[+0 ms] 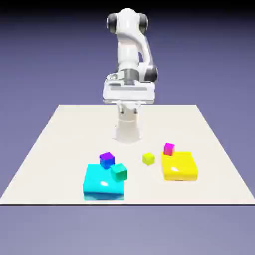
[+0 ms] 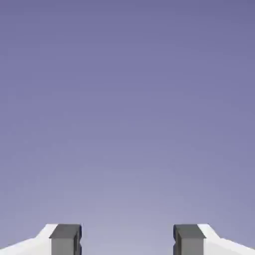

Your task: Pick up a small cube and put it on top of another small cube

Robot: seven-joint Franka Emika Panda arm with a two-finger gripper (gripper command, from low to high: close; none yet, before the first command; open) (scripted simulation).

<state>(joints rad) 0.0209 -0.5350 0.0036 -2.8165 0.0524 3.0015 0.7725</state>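
Gripper jaws were spread, with nothing between them. The task stood at the approach step; no cube had been grasped. The next move called for lowering the hand and turning it downward over the chosen cube. The arm stood raised behind the work area, and the hand view showed only the backdrop, so the hand was likely aimed outward, above the table. The yellow cube sat on the table between the cyan block and the yellow block. The magenta cube was at the yellow block's far edge; the blue-violet cube and the green cube were by the cyan block. Which cube was to be lifted could not be told.
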